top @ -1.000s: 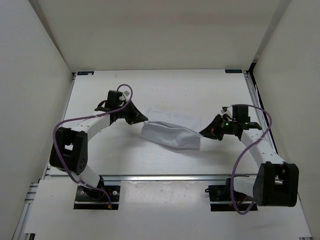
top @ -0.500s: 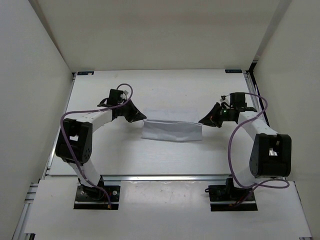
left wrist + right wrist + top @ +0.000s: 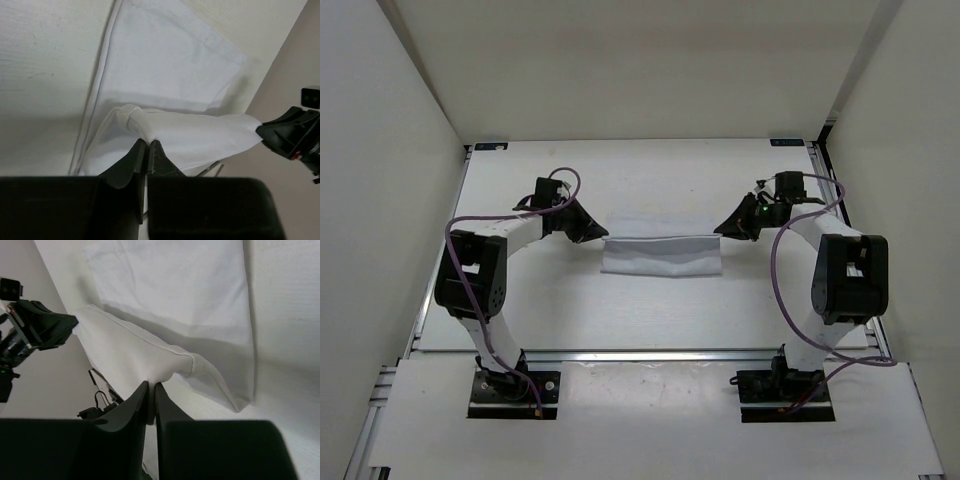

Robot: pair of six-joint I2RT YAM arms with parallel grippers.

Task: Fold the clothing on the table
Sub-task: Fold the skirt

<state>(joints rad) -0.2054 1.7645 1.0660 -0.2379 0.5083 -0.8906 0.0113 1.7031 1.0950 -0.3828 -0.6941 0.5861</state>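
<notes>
The clothing is a plain white cloth lying doubled over as a low, wide band on the off-white table. My left gripper sits at the band's upper left corner and my right gripper at its upper right corner. In the left wrist view the black jaws are pinched on a raised corner of the clothing. The right wrist view has the jaws nipping a corner of the clothing, with only a sliver between them. The lifted top layer is stretched straight between both grips.
White walls close in the table at the back and both sides. A silver rail runs along the near edge, and another rail edges the right side. Purple cables loop off both arms. The opposite gripper shows in the left wrist view.
Both grippers carried the cloth's held edge away from the bases toward the far edge. The sagging, slanted fold now lies as a straight, level band.
</notes>
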